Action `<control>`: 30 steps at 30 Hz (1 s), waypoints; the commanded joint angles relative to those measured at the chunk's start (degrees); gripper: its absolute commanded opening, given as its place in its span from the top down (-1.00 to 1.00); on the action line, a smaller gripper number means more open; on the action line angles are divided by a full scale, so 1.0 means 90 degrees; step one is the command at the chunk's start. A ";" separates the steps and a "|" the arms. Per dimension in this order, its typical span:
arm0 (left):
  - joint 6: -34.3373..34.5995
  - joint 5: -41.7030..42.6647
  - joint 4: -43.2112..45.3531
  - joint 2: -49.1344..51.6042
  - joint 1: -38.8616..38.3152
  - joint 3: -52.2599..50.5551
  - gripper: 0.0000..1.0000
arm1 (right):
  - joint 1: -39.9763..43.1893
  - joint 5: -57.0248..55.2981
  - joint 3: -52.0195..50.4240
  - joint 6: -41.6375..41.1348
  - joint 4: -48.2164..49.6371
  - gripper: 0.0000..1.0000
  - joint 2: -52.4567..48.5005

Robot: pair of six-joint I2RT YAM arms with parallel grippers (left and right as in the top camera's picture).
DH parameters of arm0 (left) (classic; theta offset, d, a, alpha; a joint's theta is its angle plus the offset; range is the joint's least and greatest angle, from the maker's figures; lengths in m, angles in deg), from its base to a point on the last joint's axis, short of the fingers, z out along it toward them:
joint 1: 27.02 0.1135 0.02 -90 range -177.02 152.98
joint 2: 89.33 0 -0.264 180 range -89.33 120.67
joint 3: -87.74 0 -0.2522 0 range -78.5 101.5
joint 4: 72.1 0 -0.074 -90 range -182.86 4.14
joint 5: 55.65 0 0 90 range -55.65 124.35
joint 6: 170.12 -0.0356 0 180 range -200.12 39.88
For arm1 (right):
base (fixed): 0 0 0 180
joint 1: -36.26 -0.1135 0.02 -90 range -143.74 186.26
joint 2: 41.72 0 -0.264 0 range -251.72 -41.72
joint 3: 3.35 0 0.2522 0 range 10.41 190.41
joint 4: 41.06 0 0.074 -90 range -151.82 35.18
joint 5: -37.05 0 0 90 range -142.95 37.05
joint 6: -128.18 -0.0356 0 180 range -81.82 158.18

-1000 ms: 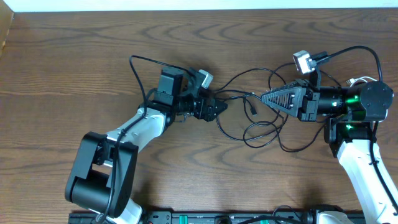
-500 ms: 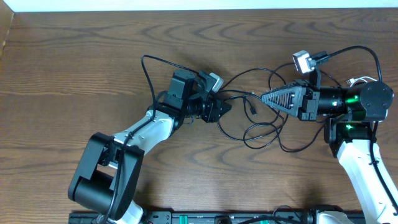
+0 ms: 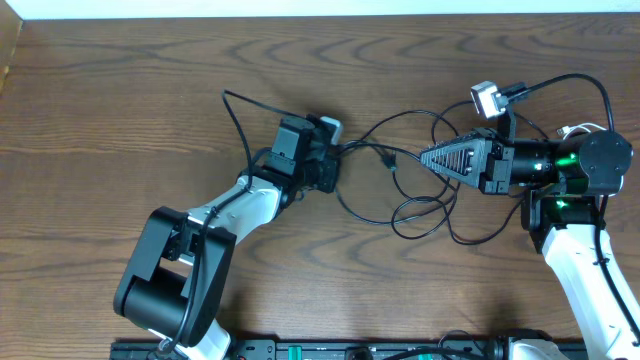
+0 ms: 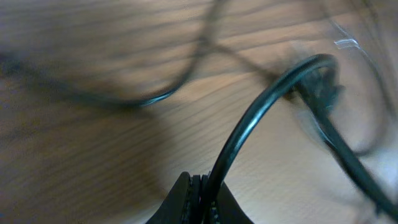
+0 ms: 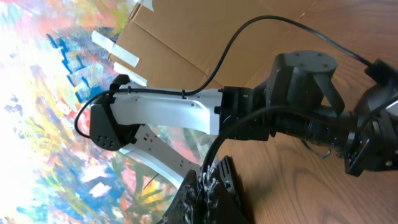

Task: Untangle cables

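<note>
1. Pinching a black cable (image 4: pixel 247 121), the left fingers (image 4: pixel 183 199) are closed on it.
2. The right fingers (image 5: pixel 233 186) clamp a cable (image 5: pixel 214 146) too.
3. Loose cables (image 3: pixel 415 200) loop on the desk (image 3: pixel 120 100) between them.

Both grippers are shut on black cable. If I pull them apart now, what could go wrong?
The left gripper and right gripper each pinch the black cables, with crossed loops lying between them: pulling apart might cinch a knot instead of freeing it. The small plug near the left gripper could snag on a strand.
</note>
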 commanded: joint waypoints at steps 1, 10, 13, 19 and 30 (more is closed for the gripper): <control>0.0602 -0.1491 -0.0236 0.0078 0.0172 -0.0015 0.85 | -0.0029 0.0075 0.0032 -0.0029 0.0044 0.98 0.0005; 0.0765 -0.1664 -0.1008 0.0078 0.0821 -0.0015 0.85 | 0.0002 -0.0051 0.0032 0.0223 0.0041 0.98 0.0005; 0.0763 -0.1664 -0.1141 0.0078 0.0877 -0.0015 0.85 | 0.0155 -0.0095 0.0032 0.0352 0.0036 0.98 0.0000; 0.0695 -0.1848 -0.1117 0.0078 0.0911 -0.0012 0.85 | 0.0967 -0.0063 0.0032 0.0374 -0.0041 0.98 -0.0051; 0.0697 -0.1919 -0.1117 0.0078 0.1360 -0.0012 0.85 | 0.2251 -0.0107 -0.0029 0.1702 -0.1309 0.98 -0.0947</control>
